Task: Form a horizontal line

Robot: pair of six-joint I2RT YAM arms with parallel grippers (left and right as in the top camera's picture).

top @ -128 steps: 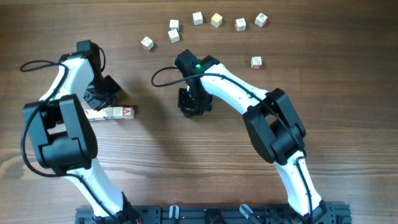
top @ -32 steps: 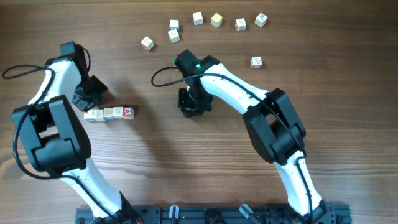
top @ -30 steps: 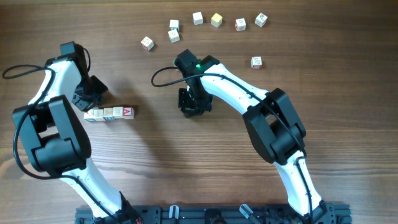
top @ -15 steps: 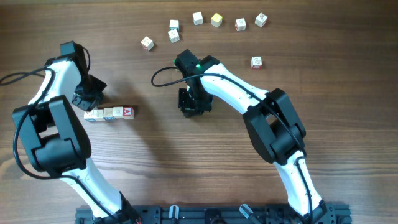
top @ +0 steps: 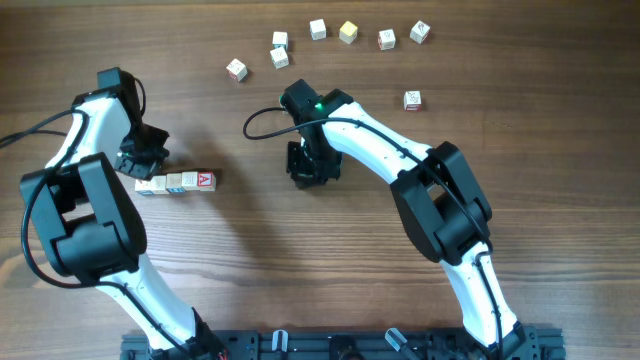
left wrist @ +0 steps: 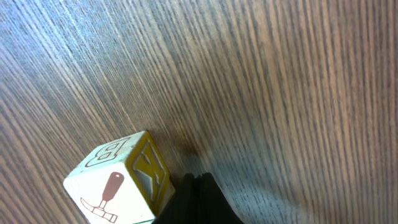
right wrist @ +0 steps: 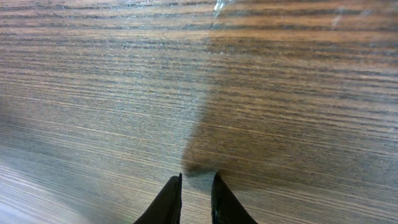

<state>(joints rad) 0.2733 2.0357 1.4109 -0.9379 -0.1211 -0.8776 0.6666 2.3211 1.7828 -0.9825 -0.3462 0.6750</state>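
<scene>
The horizontal line (top: pixel 176 182) lies flat on the wooden counter (top: pixel 300 260). It is a short straight bar of whitish letter cubes, edge to edge, and the red "A" cube (top: pixel 204 180) is the end cube.

Left pincer (top: pixel 140 160) is at the line's other end, the one away from the "A", on the side of the line far from the robot bases. Jaws closed, nothing between them. In the left wrist view the dark closed tip (left wrist: pixel 196 202) sits low on the counter just beside the end cube (left wrist: pixel 118 186). That cube has a brown hammer picture on one face and letters on two others. Contact between tip and cube: can't tell.

Right pincer (top: pixel 310 170) is well apart from the line, past its "A" end, pointing down at bare wood. In the right wrist view the fingertips (right wrist: pixel 169 198) stand a thin gap apart with nothing gripped, close over the counter.

Loose single cubes (top: pixel 279 58) are scattered well apart from the line, past the "A" end and toward the far edge. One among them is a yellowish cube (top: pixel 348 32). Another single cube (top: pixel 412 99) sits off alone, farther still from the line.
</scene>
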